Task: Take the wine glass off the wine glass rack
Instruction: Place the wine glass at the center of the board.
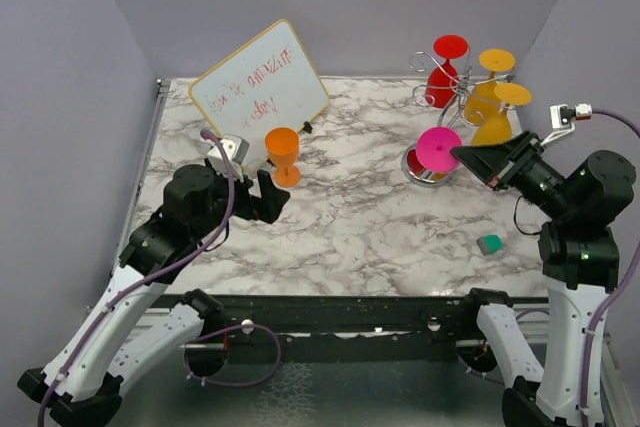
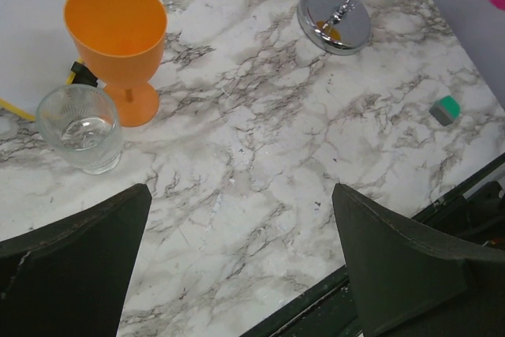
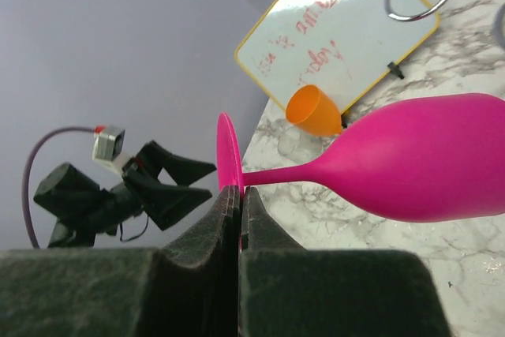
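Observation:
A pink wine glass (image 3: pixel 426 155) hangs upside down. My right gripper (image 3: pixel 240 191) is shut on the rim of its round foot (image 1: pixel 438 149). It hangs just in front of the silver wine glass rack (image 1: pixel 455 87), above the rack's mirrored base (image 2: pixel 335 17). No rack wire shows round the stem in the right wrist view. A red glass (image 1: pixel 445 67) and yellow glasses (image 1: pixel 490 97) hang on the rack's arms. My left gripper (image 1: pixel 270 197) stands open over bare marble, with nothing between its fingers (image 2: pixel 79 258).
An orange goblet (image 2: pixel 118 37) stands upright beside a clear tumbler (image 2: pixel 83 128), in front of a leaning whiteboard (image 1: pixel 262 87). A small green eraser (image 1: pixel 489 243) lies near the right arm. Grey walls close in the marble table (image 1: pixel 350 217).

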Robot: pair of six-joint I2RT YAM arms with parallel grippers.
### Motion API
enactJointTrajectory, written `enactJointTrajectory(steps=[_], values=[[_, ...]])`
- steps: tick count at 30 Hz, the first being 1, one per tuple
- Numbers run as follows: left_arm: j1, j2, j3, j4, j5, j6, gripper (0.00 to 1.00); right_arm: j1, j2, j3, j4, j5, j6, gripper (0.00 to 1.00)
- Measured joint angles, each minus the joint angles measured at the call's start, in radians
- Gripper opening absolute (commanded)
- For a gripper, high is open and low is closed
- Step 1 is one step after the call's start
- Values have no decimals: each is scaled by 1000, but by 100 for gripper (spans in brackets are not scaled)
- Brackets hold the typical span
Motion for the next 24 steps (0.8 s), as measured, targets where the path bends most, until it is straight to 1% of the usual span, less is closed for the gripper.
enactJointTrajectory(steps=[4, 10, 17, 24], values=[[0, -6, 19, 1, 40, -21, 99, 26, 24, 0, 5, -103, -56, 0], [0, -16, 19, 3, 109, -61, 99, 39, 68, 35, -25, -180, -149, 1], [0, 26, 45, 55, 197, -100, 99, 39, 127, 135, -51, -240, -229, 1], [0, 83, 89, 93, 237, -111, 99, 52, 209, 213, -138, -249, -311, 1]])
